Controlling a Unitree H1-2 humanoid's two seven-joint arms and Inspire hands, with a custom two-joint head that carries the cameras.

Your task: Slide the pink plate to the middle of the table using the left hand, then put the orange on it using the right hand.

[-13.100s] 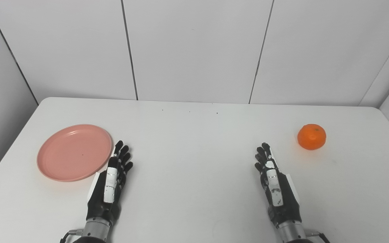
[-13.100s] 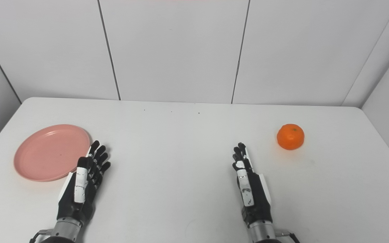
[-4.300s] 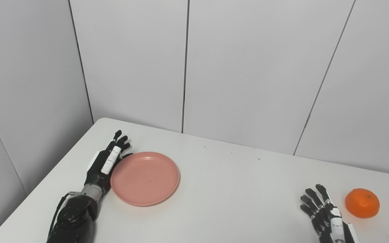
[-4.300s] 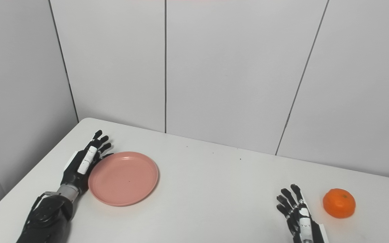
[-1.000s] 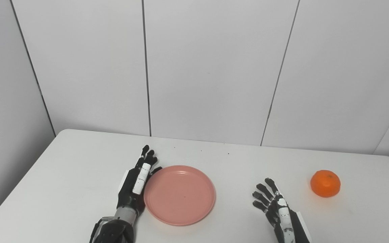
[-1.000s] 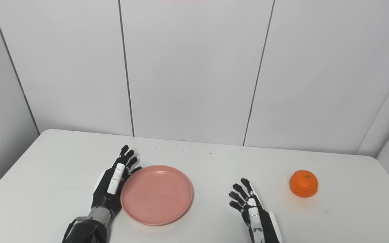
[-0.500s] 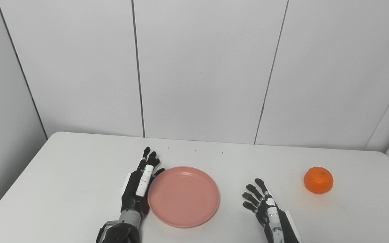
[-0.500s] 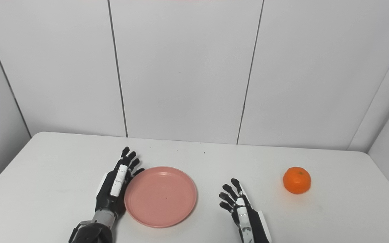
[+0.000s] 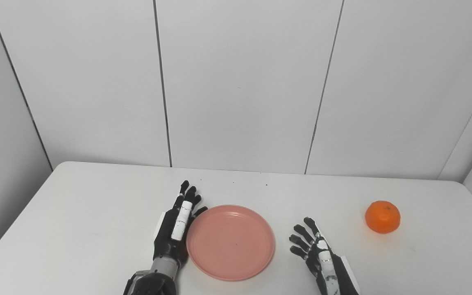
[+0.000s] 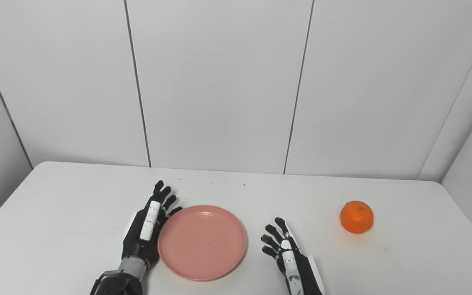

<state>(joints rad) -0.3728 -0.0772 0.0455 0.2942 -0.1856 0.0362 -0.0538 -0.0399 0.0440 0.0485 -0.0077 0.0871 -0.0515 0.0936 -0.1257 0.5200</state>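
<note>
The pink plate (image 9: 230, 242) lies flat near the middle of the white table (image 9: 96, 213). My left hand (image 9: 175, 229) is open, its fingers straight, standing edge-on against the plate's left rim. My right hand (image 9: 322, 262) is open with fingers spread, resting on the table just right of the plate and holding nothing. The orange (image 9: 382, 216) sits alone at the right side of the table, well beyond my right hand. In the right eye view the plate (image 10: 202, 241), left hand (image 10: 145, 231), right hand (image 10: 289, 258) and orange (image 10: 356, 216) stand the same way.
White wall panels rise behind the table's far edge (image 9: 260, 170). A few small dark specks (image 9: 266, 184) lie on the table near the back.
My left hand has pushed the plate a little further to the right across the table. The camera has also panned slightly. The right hand and the orange have not moved on the table.
</note>
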